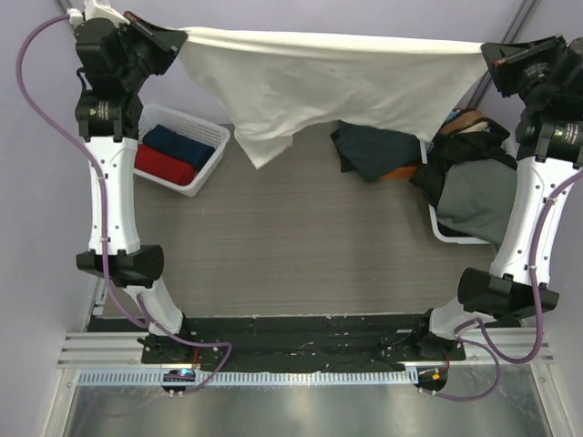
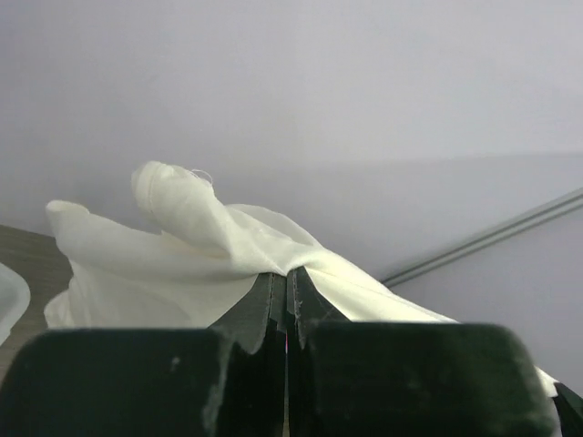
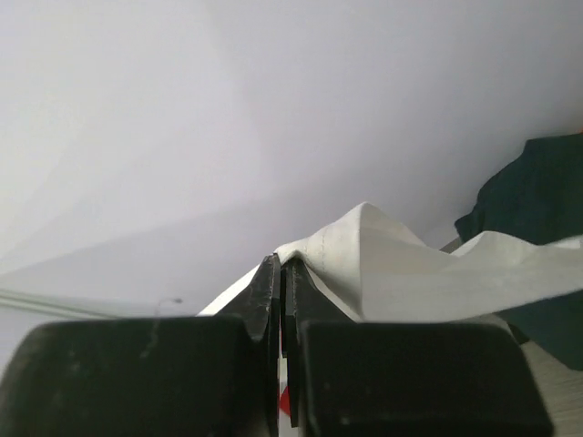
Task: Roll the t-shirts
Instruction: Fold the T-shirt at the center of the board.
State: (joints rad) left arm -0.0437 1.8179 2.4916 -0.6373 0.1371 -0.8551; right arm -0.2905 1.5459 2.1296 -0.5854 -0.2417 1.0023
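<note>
We see the left end effector [image 2: 287, 280], two dark, ridged fingers pressed flat together and pinching a fold of the cream-white t-shirt [image 1: 346, 86]. The thin, soft cloth bunches above the fingertips in rounded puffs. The right end effector [image 3: 281, 266] is likewise clamped tight on the same shirt, and the fabric rises from its tips in a small creased peak.

From above, both end effectors are raised at the far corners of the table [image 1: 301, 246], well apart. The shirt is stretched between them like a banner. Its top edge runs nearly straight and taut, and the body hangs below in loose wrinkles. A pointed flap droops lowest, left of centre. We cannot tell whether that flap touches the table.

The table has a matte, grey-brown wood-grain surface. Under the left arm sits a white plastic lattice basket [image 1: 211, 162]. It holds a red t-shirt [image 1: 164, 166] and a navy t-shirt [image 1: 179, 144], lying side by side as compact rolls.

On the right, a rumpled heap of dark garments [image 1: 378, 150] in deep green, grey and a bit of orange spills from a second white basket [image 1: 435, 223] beside the right arm. The hanging shirt partly hides the heap.
</note>
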